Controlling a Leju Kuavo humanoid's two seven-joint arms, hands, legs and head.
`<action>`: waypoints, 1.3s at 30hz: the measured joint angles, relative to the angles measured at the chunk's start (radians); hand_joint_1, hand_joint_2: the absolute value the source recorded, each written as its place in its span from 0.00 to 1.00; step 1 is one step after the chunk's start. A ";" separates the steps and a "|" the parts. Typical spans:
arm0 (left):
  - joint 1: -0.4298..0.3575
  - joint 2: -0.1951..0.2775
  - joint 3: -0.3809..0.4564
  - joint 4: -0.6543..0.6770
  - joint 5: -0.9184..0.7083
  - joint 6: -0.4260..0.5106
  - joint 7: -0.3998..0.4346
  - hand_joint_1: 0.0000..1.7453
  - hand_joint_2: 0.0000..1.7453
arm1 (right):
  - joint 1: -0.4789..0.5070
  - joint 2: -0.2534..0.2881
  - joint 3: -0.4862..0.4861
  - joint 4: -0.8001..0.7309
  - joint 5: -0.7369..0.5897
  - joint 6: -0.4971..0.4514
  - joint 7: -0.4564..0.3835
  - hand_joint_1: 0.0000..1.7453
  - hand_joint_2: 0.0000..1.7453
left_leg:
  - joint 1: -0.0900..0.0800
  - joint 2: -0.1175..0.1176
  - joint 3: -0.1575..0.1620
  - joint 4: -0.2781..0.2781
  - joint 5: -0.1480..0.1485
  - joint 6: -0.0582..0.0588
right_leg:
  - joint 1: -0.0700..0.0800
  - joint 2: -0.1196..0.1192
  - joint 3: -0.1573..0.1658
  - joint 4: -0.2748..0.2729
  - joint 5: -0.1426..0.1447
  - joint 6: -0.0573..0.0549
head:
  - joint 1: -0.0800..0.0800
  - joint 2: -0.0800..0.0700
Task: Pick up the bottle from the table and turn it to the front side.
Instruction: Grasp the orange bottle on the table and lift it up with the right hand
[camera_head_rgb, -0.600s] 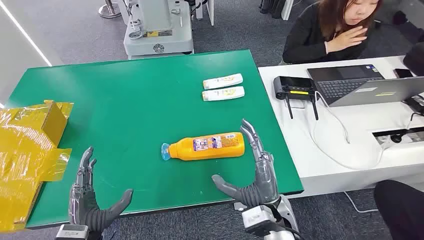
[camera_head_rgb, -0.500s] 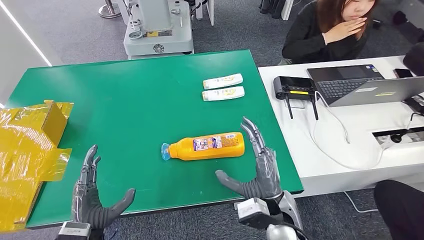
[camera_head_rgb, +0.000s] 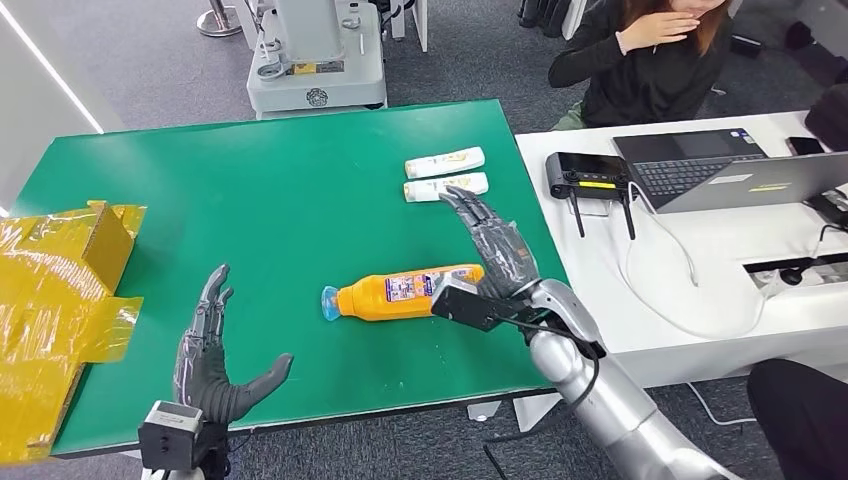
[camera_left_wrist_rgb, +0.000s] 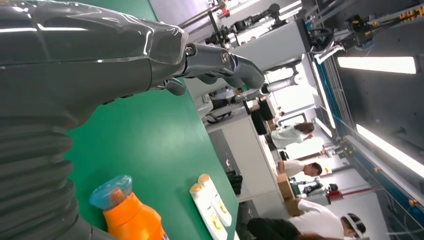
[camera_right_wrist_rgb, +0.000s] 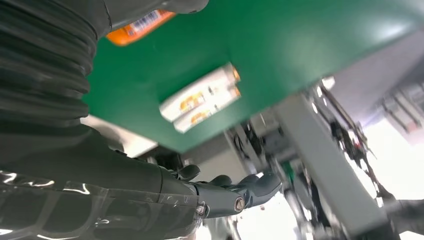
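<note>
Head view: orange bottle (camera_head_rgb: 400, 292) lying on its side on green counter (camera_head_rgb: 280, 180), blue cap toward left hand (camera_head_rgb: 205, 355), which hovers spread and empty. Right hand (camera_head_rgb: 490, 245) spread over bottle's base end, grasp unclear. Left wrist view: bottle cap beside two white tubes (camera_left_wrist_rgb: 210, 202). Right wrist view: fingers (camera_right_wrist_rgb: 235, 192) extended.

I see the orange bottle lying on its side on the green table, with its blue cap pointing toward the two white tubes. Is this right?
Not quite. The orange bottle does lie on its side on the green table, but the head view shows its blue cap pointing toward the robot's left, to the side of the yellow box. The two white tubes lie farther back on the table.
</note>
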 joint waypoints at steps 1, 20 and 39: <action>-0.007 0.000 -0.003 0.007 0.000 -0.006 0.001 0.00 1.00 | -0.025 0.000 0.012 0.031 -0.014 0.041 0.011 0.00 1.00 | 0.000 0.000 0.000 0.000 0.000 0.000 | 0.000 0.000 0.000 0.000 0.000 0.000 | 0.000 0.000; -0.091 0.005 -0.031 0.103 0.002 -0.062 0.062 0.00 1.00 | -0.439 -0.010 0.380 0.474 -0.009 0.457 0.083 0.00 1.00 | 0.000 -0.001 -0.001 0.001 0.000 0.000 | 0.000 -0.001 0.000 0.000 0.000 0.000 | 0.000 0.000; -0.036 0.027 -0.031 0.082 0.021 -0.039 0.081 0.00 1.00 | -0.570 -0.019 0.706 0.523 -0.017 0.602 0.088 0.00 1.00 | 0.000 -0.001 -0.001 0.000 0.000 0.000 | 0.000 -0.001 0.000 0.000 0.000 0.000 | 0.000 0.000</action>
